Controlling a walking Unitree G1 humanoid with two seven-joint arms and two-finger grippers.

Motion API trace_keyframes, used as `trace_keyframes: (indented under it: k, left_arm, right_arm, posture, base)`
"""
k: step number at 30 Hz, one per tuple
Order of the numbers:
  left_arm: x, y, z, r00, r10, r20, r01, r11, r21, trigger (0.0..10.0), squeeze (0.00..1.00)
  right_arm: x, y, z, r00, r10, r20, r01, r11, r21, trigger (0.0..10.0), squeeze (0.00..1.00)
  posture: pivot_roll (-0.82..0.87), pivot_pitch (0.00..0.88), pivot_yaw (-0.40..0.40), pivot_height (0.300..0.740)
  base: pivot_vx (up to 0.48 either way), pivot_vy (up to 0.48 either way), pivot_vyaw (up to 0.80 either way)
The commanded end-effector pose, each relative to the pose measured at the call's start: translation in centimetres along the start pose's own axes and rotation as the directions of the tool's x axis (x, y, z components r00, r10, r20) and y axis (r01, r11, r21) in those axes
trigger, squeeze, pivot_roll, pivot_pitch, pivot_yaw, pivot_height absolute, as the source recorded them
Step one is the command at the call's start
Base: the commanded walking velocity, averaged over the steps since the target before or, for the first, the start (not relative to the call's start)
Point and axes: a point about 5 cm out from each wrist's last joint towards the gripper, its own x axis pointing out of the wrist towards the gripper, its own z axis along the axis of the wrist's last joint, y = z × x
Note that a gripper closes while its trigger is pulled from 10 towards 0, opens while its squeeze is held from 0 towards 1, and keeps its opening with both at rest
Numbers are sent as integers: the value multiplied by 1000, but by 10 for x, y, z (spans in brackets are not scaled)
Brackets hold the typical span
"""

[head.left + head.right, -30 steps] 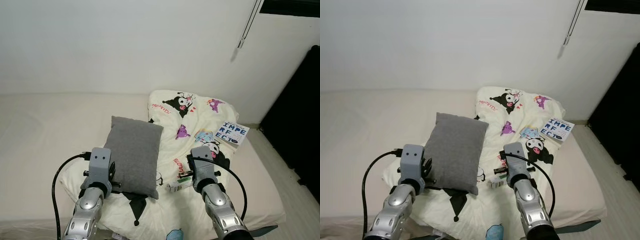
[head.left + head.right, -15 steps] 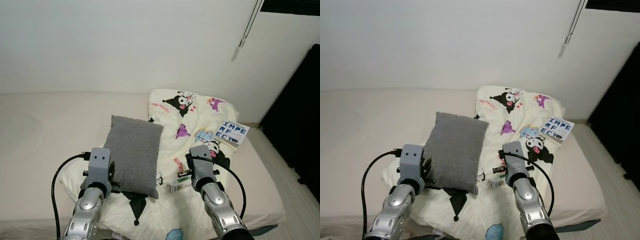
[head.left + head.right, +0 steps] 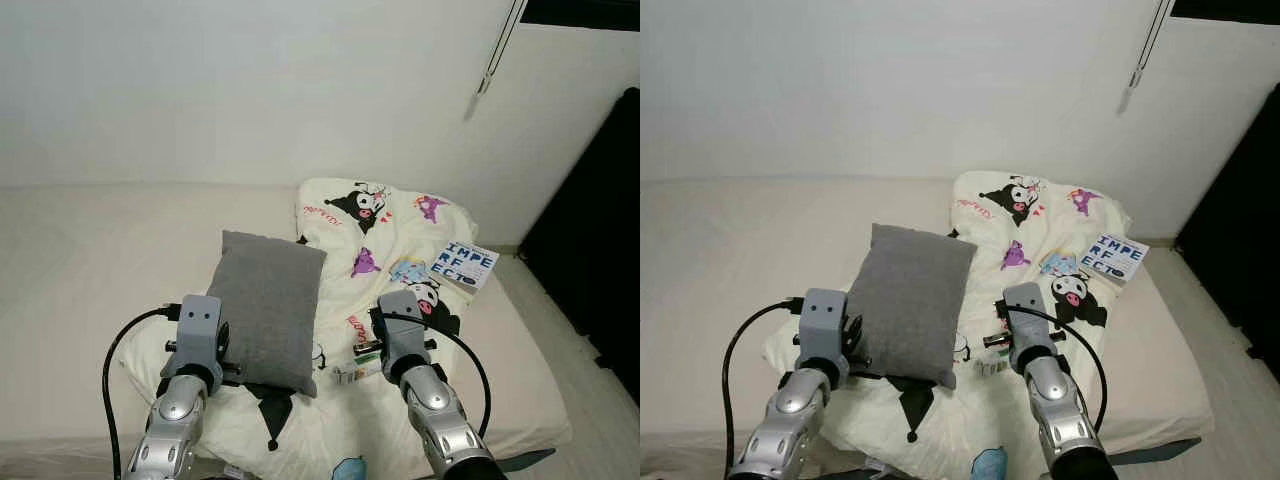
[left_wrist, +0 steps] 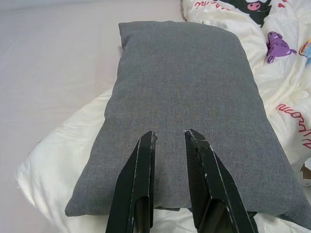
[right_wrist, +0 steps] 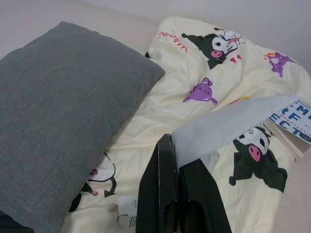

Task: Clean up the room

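The right gripper (image 5: 177,160) has its black fingers pinched tight on a pale grey scrap, a wrapper or sheet of paper (image 5: 228,124), which fans out past the tips and hangs above the cartoon-print blanket (image 3: 395,230), right of the grey pillow (image 3: 265,305). Just below it, on the blanket's near part, lies a small crumpled carton (image 3: 356,372) with a green mark, not yet picked up. Further right and far, a book (image 3: 469,264) with big blue letters rests at the blanket's edge on the beige mattress (image 3: 90,250).

Over on the left, the left gripper (image 4: 170,138) hovers over the near end of the pillow, fingers a narrow gap apart and holding nothing; whether the tips touch the fabric, I cannot tell.

Now the risks, as I judge them. That scrap is held by one edge only, thin and floppy, so a quick swing could let it slide free and drop back onto the bed. It also drapes across the wrist camera's sight of the blanket, which could hide the carton on the next reach. And the blanket is rumpled; a low pass by the gripper could snag a fold and drag the book off the far side
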Motion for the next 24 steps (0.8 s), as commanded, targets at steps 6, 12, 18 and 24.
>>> trace_keyframes:
  k: [6,12,18,24]
  left_arm:
    - [-3,2,0,1000,8,7,-8,1000,8,10000,0]
    - [-2,1,0,1000,5,6,-5,1000,6,10000,0]
    - [-1,1,1,1000,1,9,-1,1000,11,10000,0]
    - [0,0,2,1000,1,13,-1,1000,-7,10000,0]
  right_arm:
    - [-1,2,-2,1000,10,-1,-10,1000,14,10000,0]
    - [-1,3,-1,1000,14,6,-15,1000,13,10000,0]
    - [-1,3,-1,1000,15,8,-15,1000,13,10000,0]
    - [-1,1,-1,1000,11,7,-11,1000,14,10000,0]
  posture:
    - [79,88,-74,740]
    - [78,93,-71,740]
    - [77,95,-70,740]
    - [76,97,-69,740]
  base:
    - [0,0,0]
    - [0,0,0]
    - [0,0,0]
    - [0,0,0]
